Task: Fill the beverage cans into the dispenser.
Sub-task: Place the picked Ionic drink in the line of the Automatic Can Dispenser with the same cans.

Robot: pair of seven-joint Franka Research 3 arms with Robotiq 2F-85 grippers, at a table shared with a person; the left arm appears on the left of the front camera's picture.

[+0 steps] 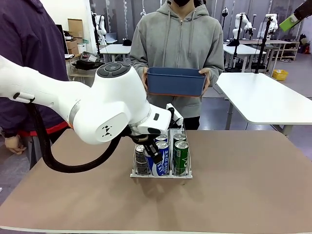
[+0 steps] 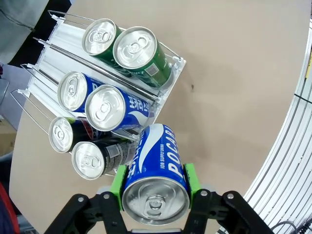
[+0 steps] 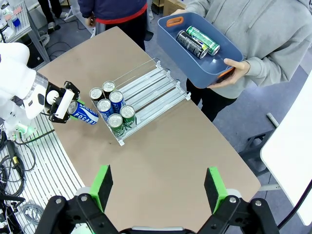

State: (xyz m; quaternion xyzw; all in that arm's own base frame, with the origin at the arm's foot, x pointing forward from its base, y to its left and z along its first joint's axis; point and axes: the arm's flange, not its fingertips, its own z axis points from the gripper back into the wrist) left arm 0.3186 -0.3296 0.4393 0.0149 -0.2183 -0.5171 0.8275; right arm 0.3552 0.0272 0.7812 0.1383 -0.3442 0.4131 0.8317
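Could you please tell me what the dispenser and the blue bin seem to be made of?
The dispenser looks like white plastic lanes with thin metal wire rails, which glint. The blue bin looks like matte moulded plastic, judging by its smooth rounded corners.

Blue bin (image 1: 175,82) held against a person's grey hoodie (image 1: 178,41), just beyond the brown tabletop's (image 1: 243,185) far edge. Right of the bin, a white table (image 1: 268,97) and small yellow crate (image 1: 280,74); left of it, someone in a dark purple jacket (image 1: 24,44).
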